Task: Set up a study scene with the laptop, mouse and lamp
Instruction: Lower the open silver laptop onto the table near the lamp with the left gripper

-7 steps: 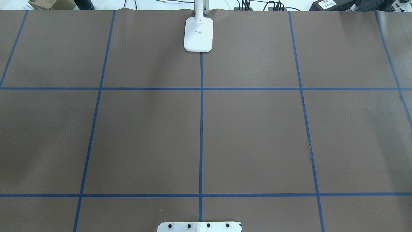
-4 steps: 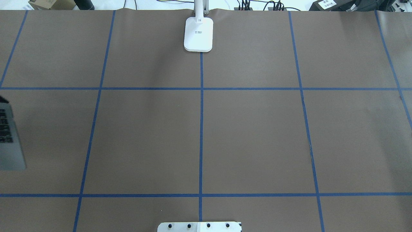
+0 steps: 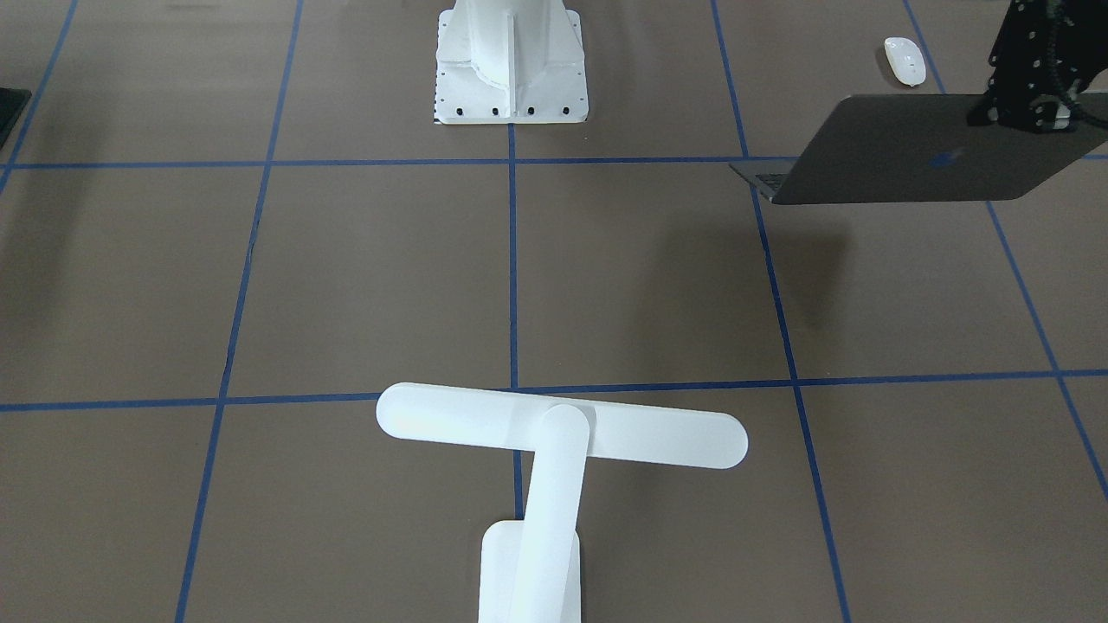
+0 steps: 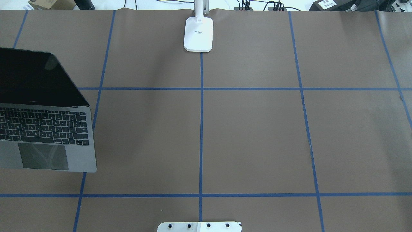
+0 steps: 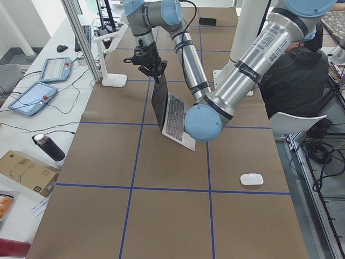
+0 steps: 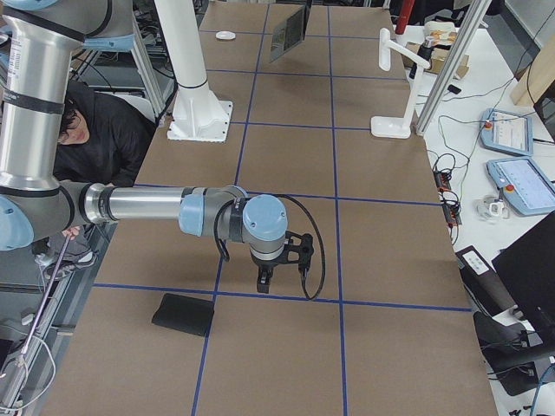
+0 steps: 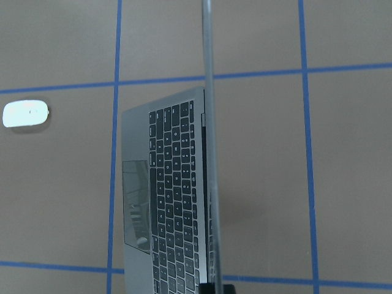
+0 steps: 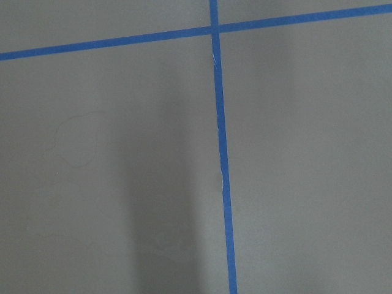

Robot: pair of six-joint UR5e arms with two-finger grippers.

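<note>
The laptop (image 4: 48, 129) is open, screen dark, and hangs above the table's left side. My left gripper (image 3: 1034, 121) is shut on the top edge of its lid; the lid runs edge-on through the left wrist view, beside the keyboard (image 7: 174, 202). The mouse (image 3: 905, 61) lies on the table nearer the robot's side, and also shows in the left wrist view (image 7: 26, 114). The lamp (image 3: 563, 433) stands at the far middle edge, its base (image 4: 198, 33) on the centre line. My right gripper (image 6: 279, 279) hovers low over the table's right part; it is open.
A flat black pad (image 6: 183, 314) lies at the table's right end near the robot's side. The white bolted pedestal (image 3: 511, 69) stands at the middle of the robot's edge. Blue tape lines grid the brown table (image 4: 251, 135).
The laptop has come into the overhead view from the left edge and moved rightward over the table. The lamp has not moved.
</note>
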